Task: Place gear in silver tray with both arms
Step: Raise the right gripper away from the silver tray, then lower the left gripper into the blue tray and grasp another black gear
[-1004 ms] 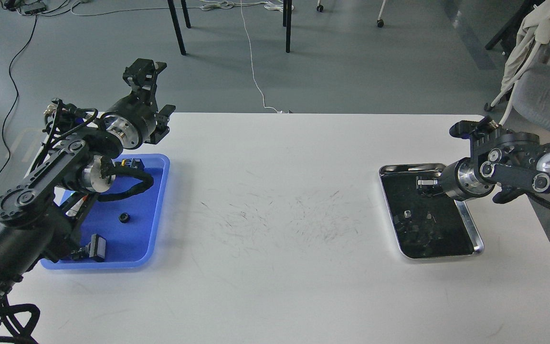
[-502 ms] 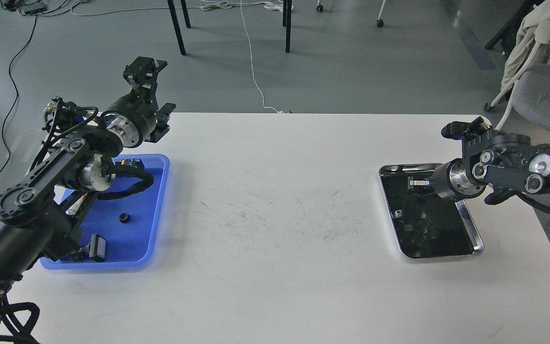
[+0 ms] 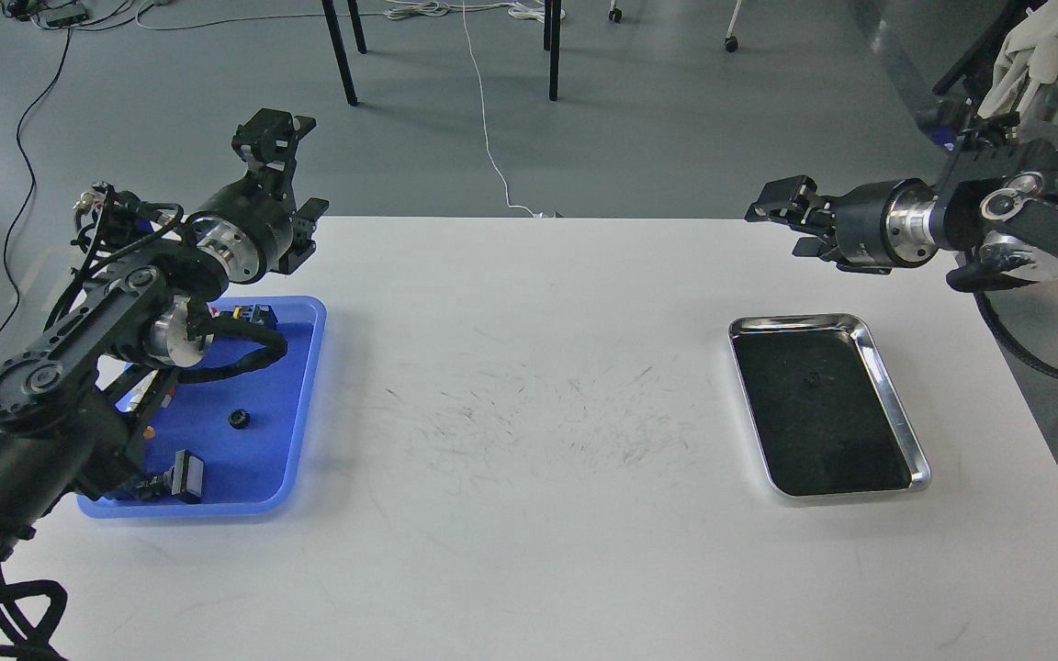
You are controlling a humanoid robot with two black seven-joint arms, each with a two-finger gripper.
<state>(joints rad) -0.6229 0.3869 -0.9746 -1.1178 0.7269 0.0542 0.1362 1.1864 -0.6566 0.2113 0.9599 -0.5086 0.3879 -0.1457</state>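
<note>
One head camera looks forward and down from the near side onto the white table (image 3: 529, 459).

The tray (image 3: 896, 404) is polished metal, its rim bright and its bottom dark and mirror-like. The blue tray (image 3: 309, 404) looks like smooth plastic. The tabletop (image 3: 529, 551) is matt white, scuffed with fine dark scratches. The arms carry shiny metal rings.

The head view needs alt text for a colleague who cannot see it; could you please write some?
A small dark gear lies in the silver tray on the right of a white table, with the right claw raised beyond it. At left, another small gear sits in a blue tray, the left claw lifted above.
</note>
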